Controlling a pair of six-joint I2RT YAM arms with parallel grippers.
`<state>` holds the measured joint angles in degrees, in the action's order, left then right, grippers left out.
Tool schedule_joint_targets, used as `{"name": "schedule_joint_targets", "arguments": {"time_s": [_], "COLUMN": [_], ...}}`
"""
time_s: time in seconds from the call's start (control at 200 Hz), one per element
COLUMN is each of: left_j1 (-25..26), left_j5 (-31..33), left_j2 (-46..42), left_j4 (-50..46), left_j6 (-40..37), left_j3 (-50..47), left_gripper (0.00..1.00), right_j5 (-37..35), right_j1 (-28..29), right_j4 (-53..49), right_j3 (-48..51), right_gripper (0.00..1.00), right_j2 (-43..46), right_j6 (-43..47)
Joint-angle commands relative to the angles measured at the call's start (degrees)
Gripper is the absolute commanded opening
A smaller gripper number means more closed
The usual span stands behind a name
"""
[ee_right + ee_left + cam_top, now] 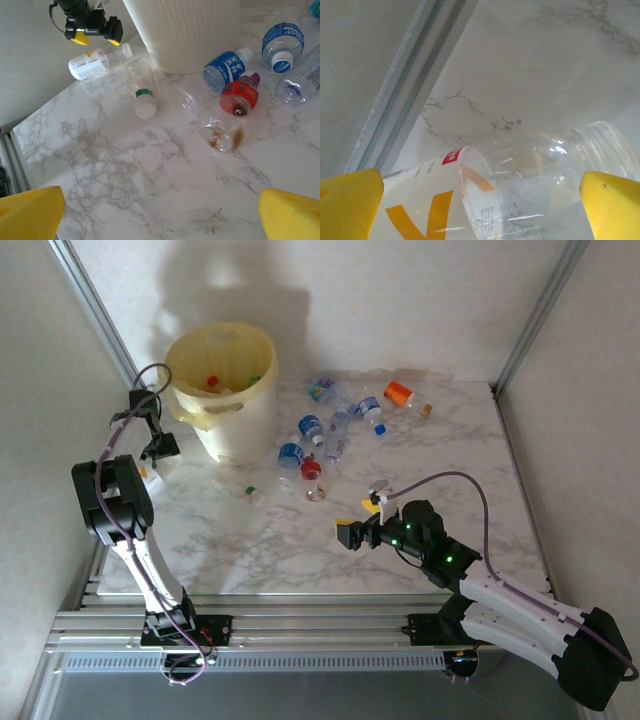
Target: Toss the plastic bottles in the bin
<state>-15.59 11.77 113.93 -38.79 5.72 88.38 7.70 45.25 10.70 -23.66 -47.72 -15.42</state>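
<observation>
Where the right gripper [160,215] hovers nearest the bases, its yellow fingers [30,212] stand spread wide over the marble table [150,170], holding nothing. Just beyond lie a red-labelled bottle [220,130] with brown dregs in its clear lower end, and a green-banded bottle [142,92] with a white cap. A blue-labelled bottle [227,64] carries white characters too small to read and lies just beside the bin [190,30]. At the bin's left, the left gripper [480,210] is spread too, straddling a white-labelled bottle [435,200] printed with a bold orange mark and a small red tag; whether it touches cannot be told. Farther right, an orange-labelled bottle [398,392] lies near the table's far edge. Coloured caps show inside the bin.
</observation>
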Motion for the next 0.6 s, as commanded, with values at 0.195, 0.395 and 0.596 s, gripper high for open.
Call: {"name": "schedule_joint_targets", "arguments": {"time_s": [0.195, 0.395, 0.596], "left_j1": [-0.2, -0.5, -0.8], "left_j5": [-1.0, -3.3, -5.0], "left_j2": [3.9, 4.0, 0.6], "left_j4": [-3.1, -2.9, -1.7], "left_j6": [-1.4, -0.8, 0.3], "left_j3": [1.4, -0.2, -5.1], "left_gripper": [1.00, 1.00, 1.00], "right_j5": [1.6, 1.8, 2.1], "right_j1": [-0.1, -0.2, -0.2], "right_j4": [3.5, 4.7, 5.9], "right_j3": [1.1, 1.5, 1.5], "right_gripper": [0.99, 0.99, 0.99], "right_j2": [-1.4, -1.7, -2.0], "right_j6": [-0.1, -0.6, -0.8]}}
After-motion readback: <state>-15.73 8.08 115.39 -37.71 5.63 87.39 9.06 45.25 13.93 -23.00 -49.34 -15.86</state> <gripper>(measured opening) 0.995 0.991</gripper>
